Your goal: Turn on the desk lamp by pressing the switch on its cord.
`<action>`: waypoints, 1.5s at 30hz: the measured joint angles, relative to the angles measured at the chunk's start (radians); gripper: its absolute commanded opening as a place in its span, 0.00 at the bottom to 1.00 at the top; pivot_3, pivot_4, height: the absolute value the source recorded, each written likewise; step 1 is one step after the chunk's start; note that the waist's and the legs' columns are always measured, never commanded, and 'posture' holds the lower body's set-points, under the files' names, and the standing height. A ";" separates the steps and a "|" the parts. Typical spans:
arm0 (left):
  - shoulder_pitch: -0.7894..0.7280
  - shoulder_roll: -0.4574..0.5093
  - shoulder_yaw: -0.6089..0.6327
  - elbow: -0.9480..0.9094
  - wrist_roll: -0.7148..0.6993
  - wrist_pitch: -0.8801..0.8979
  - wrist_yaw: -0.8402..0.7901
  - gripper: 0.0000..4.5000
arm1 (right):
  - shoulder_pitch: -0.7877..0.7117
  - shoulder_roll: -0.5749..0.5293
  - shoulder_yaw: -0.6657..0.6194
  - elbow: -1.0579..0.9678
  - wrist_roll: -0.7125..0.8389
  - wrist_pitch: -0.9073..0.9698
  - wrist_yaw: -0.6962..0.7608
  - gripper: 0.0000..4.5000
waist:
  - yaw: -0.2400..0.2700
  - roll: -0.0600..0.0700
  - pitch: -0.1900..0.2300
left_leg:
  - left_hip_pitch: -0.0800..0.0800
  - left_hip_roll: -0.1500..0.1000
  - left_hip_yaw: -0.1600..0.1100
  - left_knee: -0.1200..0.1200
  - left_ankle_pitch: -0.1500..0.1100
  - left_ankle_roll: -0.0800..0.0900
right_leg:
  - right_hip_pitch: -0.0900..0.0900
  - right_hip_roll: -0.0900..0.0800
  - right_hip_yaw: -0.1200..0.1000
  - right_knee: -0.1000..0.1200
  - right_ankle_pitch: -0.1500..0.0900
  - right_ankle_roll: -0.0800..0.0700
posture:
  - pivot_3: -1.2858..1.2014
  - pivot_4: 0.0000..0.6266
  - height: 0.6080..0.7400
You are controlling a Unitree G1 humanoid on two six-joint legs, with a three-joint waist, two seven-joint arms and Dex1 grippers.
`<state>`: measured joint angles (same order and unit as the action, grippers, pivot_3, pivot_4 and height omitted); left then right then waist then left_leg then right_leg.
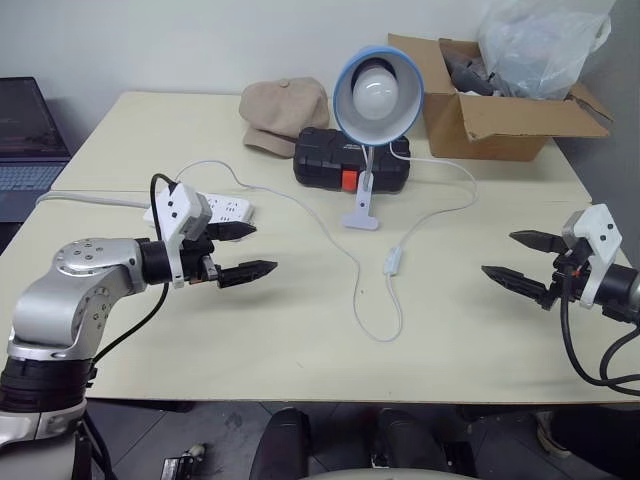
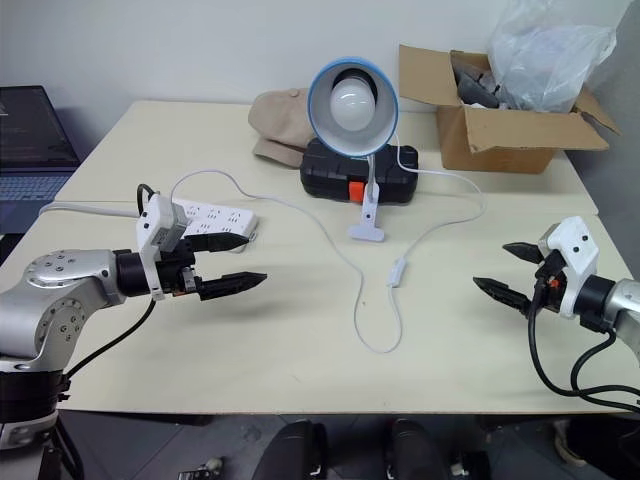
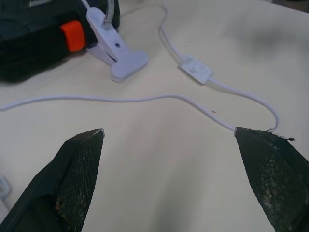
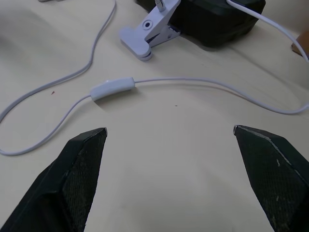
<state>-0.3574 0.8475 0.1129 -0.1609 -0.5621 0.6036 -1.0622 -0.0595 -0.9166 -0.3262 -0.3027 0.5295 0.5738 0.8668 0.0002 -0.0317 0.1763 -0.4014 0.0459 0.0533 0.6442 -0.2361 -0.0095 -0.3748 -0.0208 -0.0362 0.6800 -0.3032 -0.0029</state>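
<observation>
Your left pincer (image 1: 243, 250) hovers over the left side of the worktop (image 1: 300, 340), fingers spread wide, nothing between them. Your right pincer (image 1: 520, 258) hovers near the right edge, fingers equally wide apart, empty too. Both point inward toward the middle of the worktop.

The desk lamp (image 1: 375, 95) stands near the centre, toward the far edge, on its white clip base (image 1: 361, 215), blue shade tipped up and facing you, bulb unlit. The cord (image 1: 365, 300) runs from the lamp out toward the right edge, curves back to the switch (image 1: 393, 261), then loops toward the near edge and heads back left to the white power strip (image 1: 215, 210) on the left side. The switch lies flat on the worktop just nearer you than the clip base, between your two pincers and well apart from both. In the left wrist view the switch (image 3: 195, 70) sits past the fingers; the right wrist view has it (image 4: 112, 88) ahead as well.

Behind the lamp: a black case (image 1: 350, 160) with an orange latch, touching a tan cap (image 1: 283, 112). Cardboard box (image 1: 500, 105) with a plastic bag (image 1: 540, 45) in it at the far right corner. Laptop (image 1: 30, 140) off the left edge.
</observation>
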 measured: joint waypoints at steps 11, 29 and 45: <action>-0.040 0.007 -0.034 0.002 -0.028 0.002 -0.104 1.00 | -0.075 0.010 0.023 -0.031 0.037 0.077 -0.005 0.98 | -0.001 0.000 0.000 | 0.000 0.000 0.001 0.000 0.000 0.000 | 0.000 0.000 0.000 0.000 0.000 0.000 | 0.52 0.24 1.00; -0.094 -0.041 -0.175 0.002 0.012 -0.027 -0.195 1.00 | -0.641 0.505 0.159 0.333 0.152 0.878 -0.469 0.98 | -0.004 0.000 0.000 | -0.016 0.000 0.003 0.001 0.001 -0.002 | -0.018 0.000 0.002 0.003 0.003 -0.005 | 0.52 0.24 1.00; -0.081 -0.050 -0.176 0.007 0.018 -0.046 -0.192 1.00 | -0.770 0.628 0.092 0.569 0.069 0.887 -0.575 0.98 | -0.004 0.000 0.000 | -0.016 0.000 0.003 0.001 0.000 0.000 | -0.018 0.001 0.002 0.004 0.003 -0.005 | 0.52 0.24 1.00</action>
<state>-0.4381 0.7980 -0.0633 -0.1538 -0.5443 0.5572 -1.2547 -0.8296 -0.2883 -0.2341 0.2662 0.5981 1.4607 0.2920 -0.0041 -0.0313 0.1762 -0.4175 0.0463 0.0565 0.6453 -0.2359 -0.0092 -0.3927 -0.0202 -0.0339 0.6839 -0.2997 -0.0082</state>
